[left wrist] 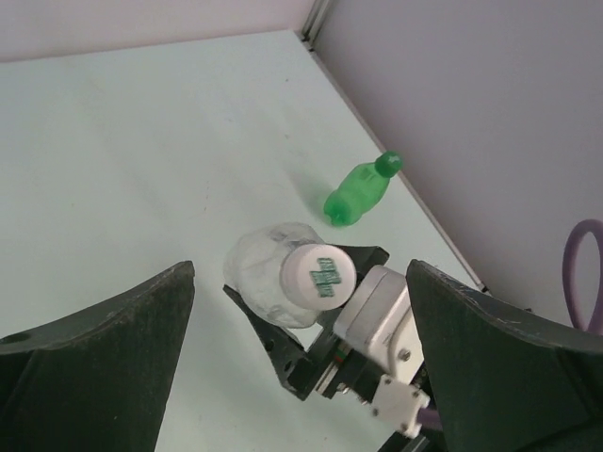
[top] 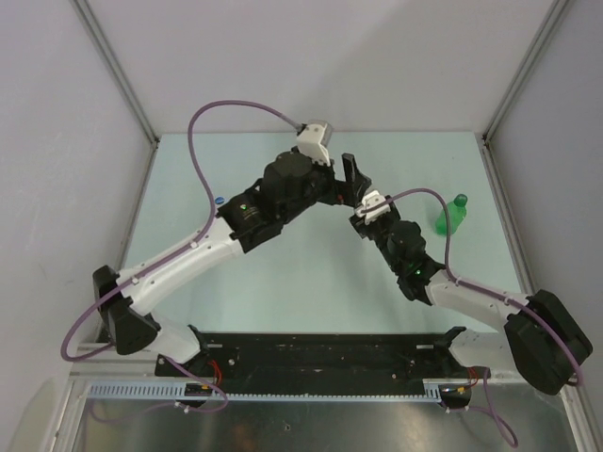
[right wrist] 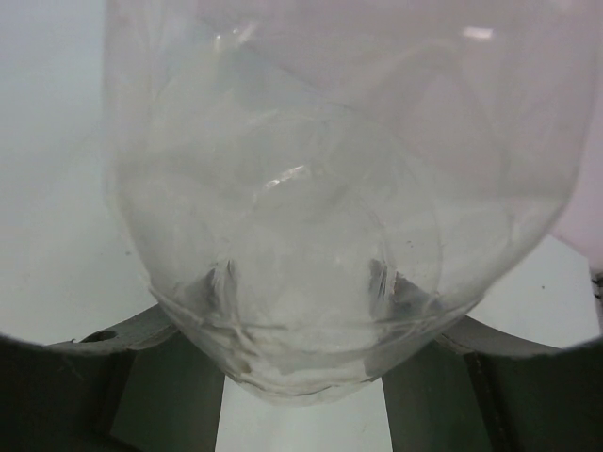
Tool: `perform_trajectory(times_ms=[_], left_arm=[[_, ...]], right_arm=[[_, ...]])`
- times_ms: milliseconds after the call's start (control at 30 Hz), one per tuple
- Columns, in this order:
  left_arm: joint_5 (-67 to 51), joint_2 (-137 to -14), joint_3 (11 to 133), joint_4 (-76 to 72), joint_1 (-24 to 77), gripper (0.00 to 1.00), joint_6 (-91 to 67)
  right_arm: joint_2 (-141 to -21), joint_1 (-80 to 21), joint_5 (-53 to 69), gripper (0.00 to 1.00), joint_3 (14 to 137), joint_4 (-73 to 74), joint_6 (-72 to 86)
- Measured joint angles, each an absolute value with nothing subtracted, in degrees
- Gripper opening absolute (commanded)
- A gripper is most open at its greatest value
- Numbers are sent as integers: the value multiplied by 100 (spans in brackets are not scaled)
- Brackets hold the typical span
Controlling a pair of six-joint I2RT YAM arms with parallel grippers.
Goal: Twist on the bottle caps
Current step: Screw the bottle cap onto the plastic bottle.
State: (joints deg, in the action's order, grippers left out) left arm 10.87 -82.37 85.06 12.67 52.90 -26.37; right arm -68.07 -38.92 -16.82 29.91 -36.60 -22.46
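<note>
My right gripper [right wrist: 301,315] is shut on a clear ribbed bottle [right wrist: 311,188], whose body fills the right wrist view. In the left wrist view the same clear bottle [left wrist: 268,273] stands upright between the right gripper's black fingers [left wrist: 275,334]. A white cap [left wrist: 318,274] with a green cross sits on its neck. My left gripper [left wrist: 300,275] hangs above that cap, open wide, its fingers apart from it on both sides. A green bottle [left wrist: 358,193] with a dark green cap [left wrist: 388,163] on it stands by the right wall, apart from both grippers. In the top view the arms hide the clear bottle.
Both arms meet over the table's middle, left gripper [top: 350,177] close to right gripper [top: 366,212]. The green bottle [top: 452,215] stands near the table's right edge. A small blue round thing [top: 219,200] lies at the left beside the left arm. Walls enclose the table on three sides.
</note>
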Motion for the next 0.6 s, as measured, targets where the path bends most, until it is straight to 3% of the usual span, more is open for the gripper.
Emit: perform_trajectory(times_ms=[600], left_arm=[[2239, -8742, 8820, 1778, 5586, 66, -2714]], right_arm=[[-7190, -4244, -2456, 0, 2989, -3953, -3037]])
